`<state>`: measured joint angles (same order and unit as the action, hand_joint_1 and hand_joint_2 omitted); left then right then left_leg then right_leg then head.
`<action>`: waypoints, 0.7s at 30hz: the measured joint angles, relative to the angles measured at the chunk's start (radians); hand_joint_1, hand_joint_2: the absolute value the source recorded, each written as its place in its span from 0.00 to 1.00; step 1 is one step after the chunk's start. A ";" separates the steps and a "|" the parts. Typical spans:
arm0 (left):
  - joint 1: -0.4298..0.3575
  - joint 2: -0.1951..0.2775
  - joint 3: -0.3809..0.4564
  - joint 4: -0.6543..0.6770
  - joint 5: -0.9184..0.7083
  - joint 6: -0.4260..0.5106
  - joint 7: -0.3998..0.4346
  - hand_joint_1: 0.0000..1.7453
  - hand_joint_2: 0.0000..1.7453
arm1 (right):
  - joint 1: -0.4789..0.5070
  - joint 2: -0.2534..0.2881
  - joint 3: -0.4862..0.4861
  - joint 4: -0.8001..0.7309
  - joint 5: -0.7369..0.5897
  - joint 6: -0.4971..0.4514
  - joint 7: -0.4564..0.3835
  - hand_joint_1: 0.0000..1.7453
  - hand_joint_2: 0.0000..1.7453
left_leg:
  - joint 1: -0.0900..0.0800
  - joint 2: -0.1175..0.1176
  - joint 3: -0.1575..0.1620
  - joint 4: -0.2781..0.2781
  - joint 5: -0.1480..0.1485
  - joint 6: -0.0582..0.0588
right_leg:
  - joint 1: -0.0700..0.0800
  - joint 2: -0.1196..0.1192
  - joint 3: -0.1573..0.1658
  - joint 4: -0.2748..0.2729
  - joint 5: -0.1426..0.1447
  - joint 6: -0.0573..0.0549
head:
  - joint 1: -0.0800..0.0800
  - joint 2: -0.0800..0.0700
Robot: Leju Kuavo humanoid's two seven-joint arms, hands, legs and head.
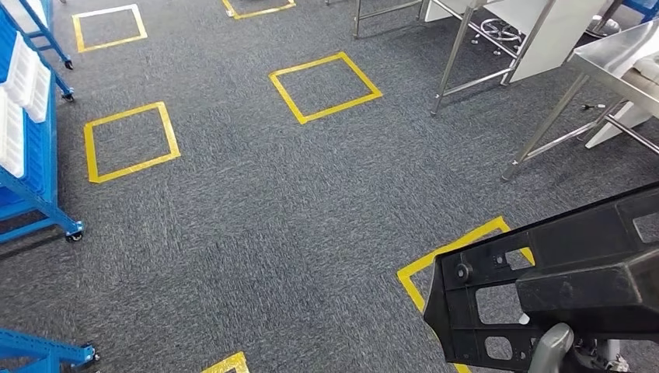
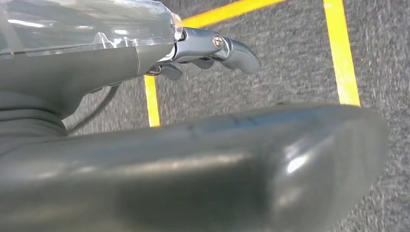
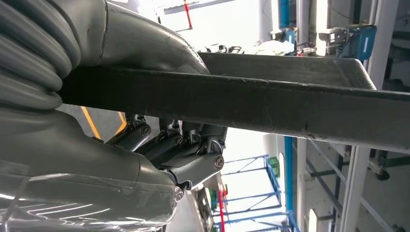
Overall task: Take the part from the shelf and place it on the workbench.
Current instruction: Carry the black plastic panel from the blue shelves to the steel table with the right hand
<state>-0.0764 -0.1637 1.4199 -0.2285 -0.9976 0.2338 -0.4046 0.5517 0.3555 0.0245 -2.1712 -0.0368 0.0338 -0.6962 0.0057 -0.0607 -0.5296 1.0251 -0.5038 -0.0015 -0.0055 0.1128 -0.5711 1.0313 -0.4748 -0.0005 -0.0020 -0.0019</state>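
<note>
Right hand (image 3: 159,145) held the black part (image 1: 559,287), thumb over one face and darker fingers (image 3: 188,166) curled against the other, the part carried low at the robot's right side above the floor. Its flat frame, pierced with cut-outs, stretched away from the hand toward the steel workbench (image 1: 614,58), which stood well apart, ahead and to the right. Directly beneath the part lay a yellow taped square (image 1: 451,256) on the grey carpet (image 1: 272,217). Between the hand and the workbench stood only the bench's slanted steel legs (image 1: 544,132). Farther off, across the carpet, stood a blue shelf rack (image 1: 35,140) with white bins. Left hand (image 2: 212,50) hung over another taped square, fingers loosely curled, holding nothing.
</note>
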 joint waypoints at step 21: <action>0.000 0.047 -0.133 0.000 -0.235 -0.010 -0.049 0.00 0.00 | -0.060 -0.067 0.077 0.052 0.257 -0.167 0.001 1.00 1.00 | -0.008 0.089 -0.026 0.126 -0.102 -0.008 | 0.009 -0.123 0.002 -0.027 0.018 -0.031 | 0.004 0.000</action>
<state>-0.0769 -0.1164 1.2865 -0.2289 -1.2330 0.2235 -0.4533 0.4918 0.2889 0.1011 -2.1187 0.2200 -0.1332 -0.6951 -0.0019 0.0281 -0.5556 1.1513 -0.6060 -0.0095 0.0032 -0.0104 -0.5692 1.0043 -0.4565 -0.0310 0.0021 -0.0019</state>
